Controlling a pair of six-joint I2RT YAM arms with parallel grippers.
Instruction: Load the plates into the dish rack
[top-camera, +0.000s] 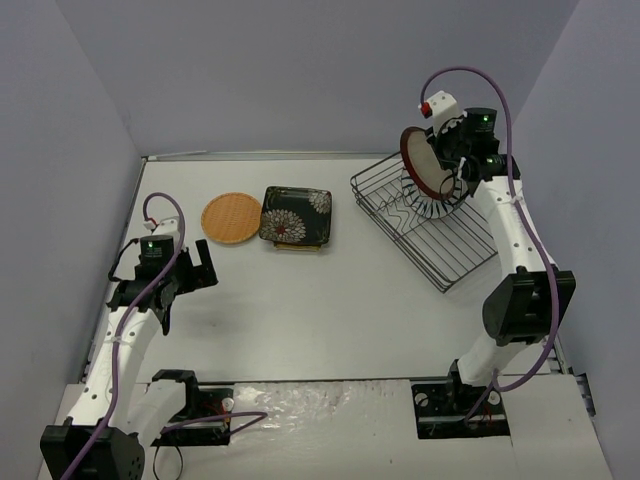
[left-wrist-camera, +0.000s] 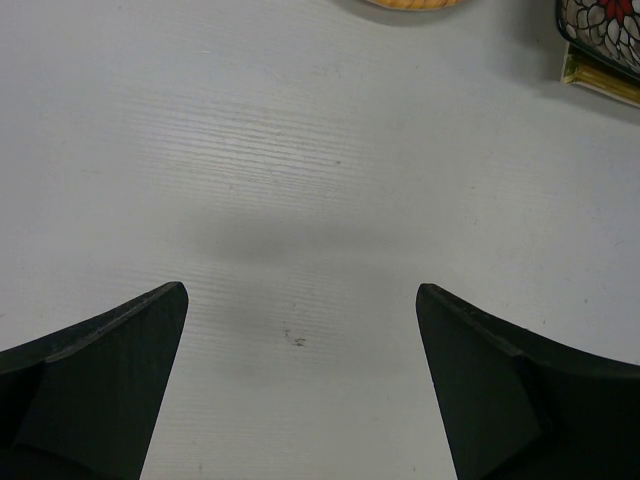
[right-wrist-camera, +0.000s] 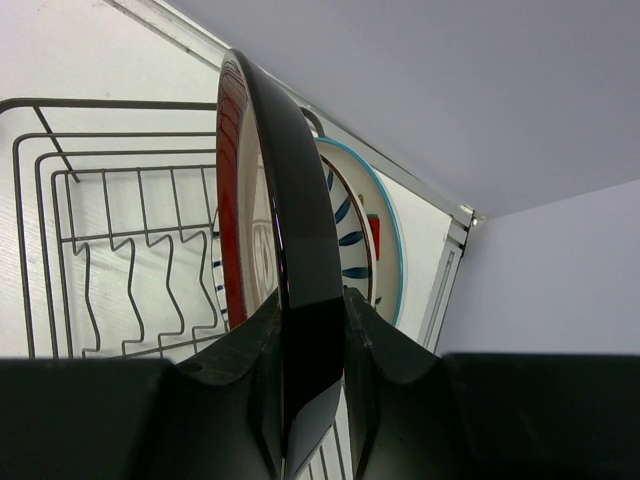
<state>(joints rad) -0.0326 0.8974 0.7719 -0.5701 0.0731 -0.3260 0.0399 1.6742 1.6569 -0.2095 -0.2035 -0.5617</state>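
Currently: the red-rimmed plate (top-camera: 425, 162) is up on edge, above the far end of the dish rack (top-camera: 396, 235), and not yet seated in the wires. The right gripper (right-wrist-camera: 310, 310) has its jaws narrow, pinched on the plate's upper rim. Just behind it, in the right wrist view, a teal-rimmed plate (right-wrist-camera: 375, 230) stands upright, and from above a striped plate (top-camera: 428, 200) shows in the same far end of the rack. The zigzag dividers nearer the arms look free.

Step in hand, as I judge it: slotting the third plate. The next move calls for lowering it straight down into the gap next to the standing plates, keeping it upright so its rim drops between two wires and does not knock its neighbours, then letting go only once it is seated.

Outward from there: on the desk (top-camera: 350, 320), well apart from the rack, lie an orange plate (top-camera: 232, 217) and, just beside it, a black floral plate (top-camera: 296, 214) on top of a yellow plate (left-wrist-camera: 600, 85). The left gripper (left-wrist-camera: 300, 300) hovers over bare desk near these, jaws wide, holding nothing.
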